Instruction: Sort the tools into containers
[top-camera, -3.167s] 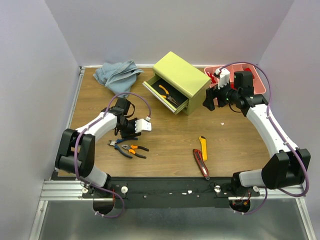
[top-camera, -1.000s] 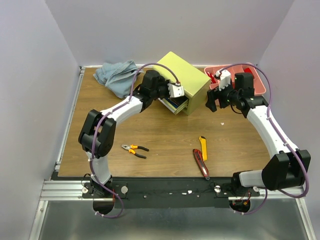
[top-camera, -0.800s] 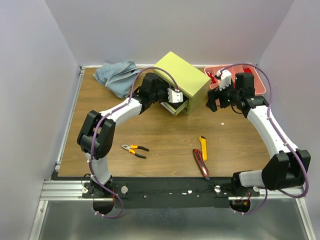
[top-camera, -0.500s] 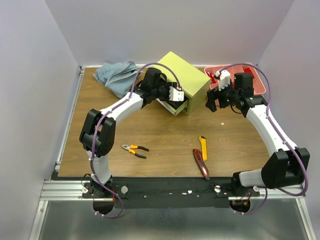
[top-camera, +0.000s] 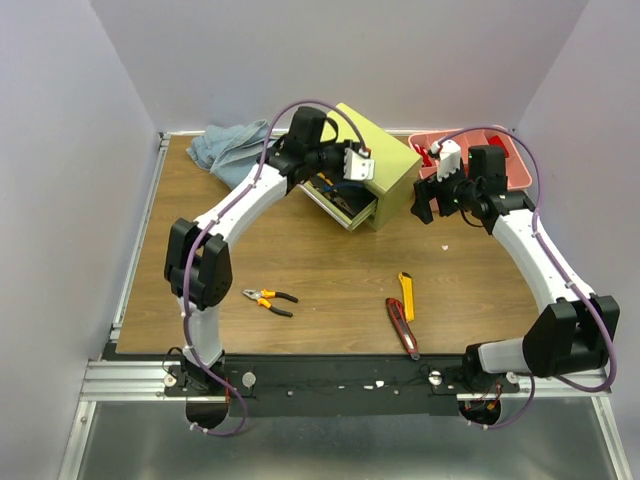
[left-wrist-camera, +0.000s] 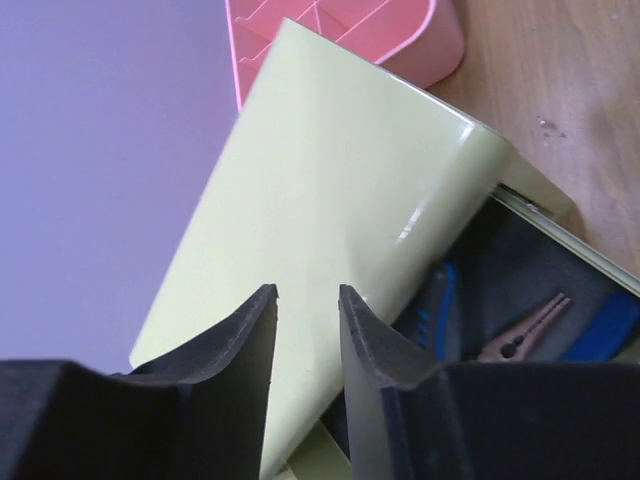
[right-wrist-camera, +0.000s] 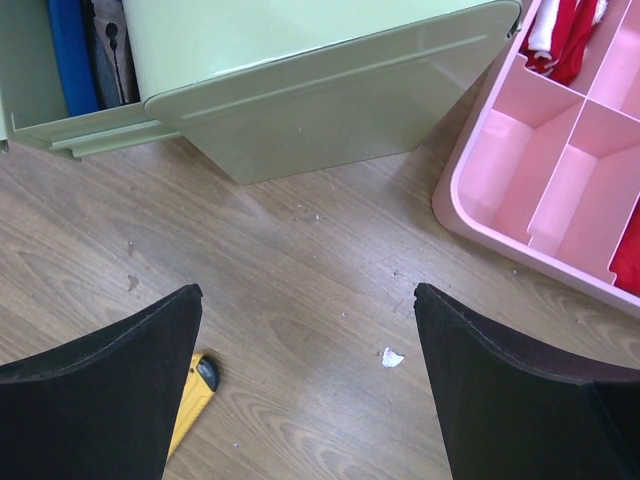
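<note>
Well, the wooden tabletop (top-camera: 330, 265) carries a yellow-green chest (top-camera: 390, 160) at the back, with one drawer (top-camera: 345, 208) pulled out towards the front left. The left jaws hang over the chest's top with only a narrow gap between them, holding nothing. The right jaws are spread wide and empty above bare wood just right of the chest, beside a pink tray (right-wrist-camera: 500, 170). A blue-grey cloth (top-camera: 225, 150) lies back left. Near the front lie the red-black knife (top-camera: 403, 328), the yellow knife (top-camera: 406, 296) and, well to their left, orange-black pliers (top-camera: 270, 300). Blue-handled pliers (left-wrist-camera: 612, 325) rest in the open drawer.
</note>
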